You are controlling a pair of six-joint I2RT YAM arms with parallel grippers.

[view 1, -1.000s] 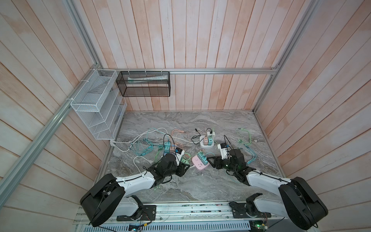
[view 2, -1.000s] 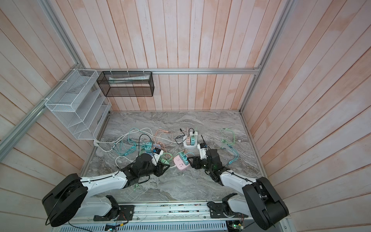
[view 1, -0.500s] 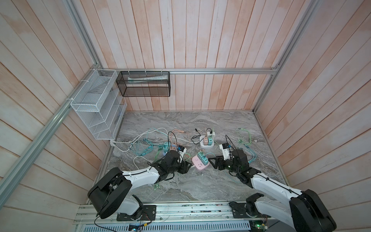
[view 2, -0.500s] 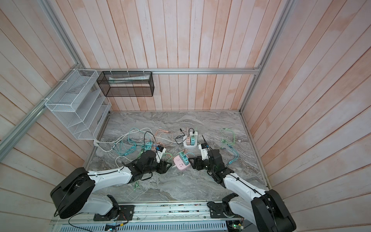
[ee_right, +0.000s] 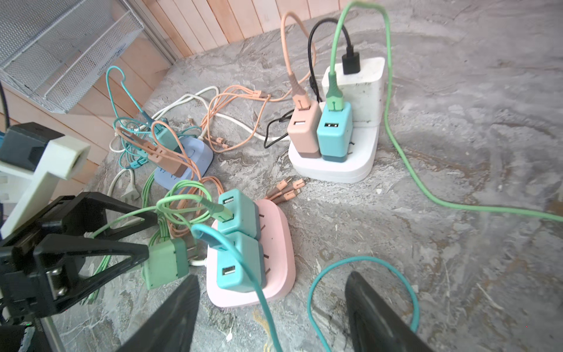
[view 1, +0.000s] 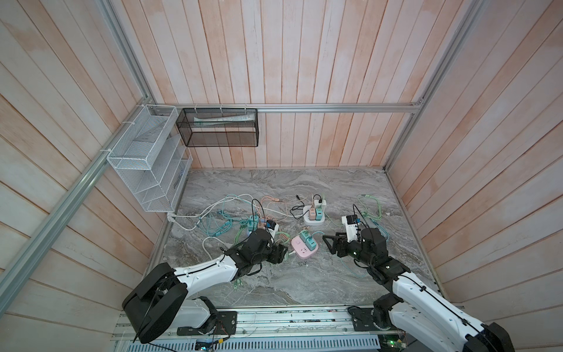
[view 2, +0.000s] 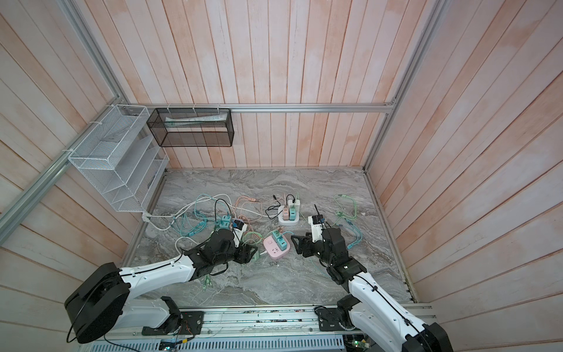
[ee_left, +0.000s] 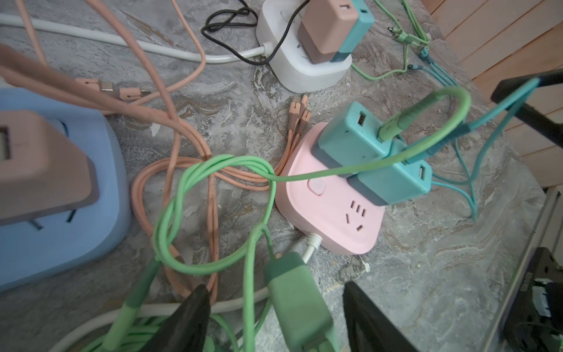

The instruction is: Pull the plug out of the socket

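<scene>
The pink socket [view 1: 300, 251] [ee_left: 335, 219] [ee_right: 281, 243] lies on the marble table between my two grippers, with two teal plugs [ee_left: 353, 140] [ee_right: 237, 265] still seated in it. A green plug [ee_left: 298, 301] [ee_right: 164, 265] lies loose on the table just beside the socket, its prongs out. My left gripper [view 1: 281, 254] [ee_left: 275, 317] stands open around it, with a gap showing on both sides. On the socket's other side my right gripper [view 1: 330, 245] [ee_right: 274, 317] is open and holds nothing.
A white socket [view 1: 314, 218] with pink, teal and white plugs stands behind. A blue socket [ee_left: 61, 213] sits to the left among tangled green, pink and teal cables [view 1: 225, 225]. A white wire rack [view 1: 146, 158] and a black mesh basket [view 1: 217, 128] hang on the walls.
My left gripper has opened and let go of the green plug, which now lies by the pink socket. My right gripper has opened wider and drawn slightly back to the right.
</scene>
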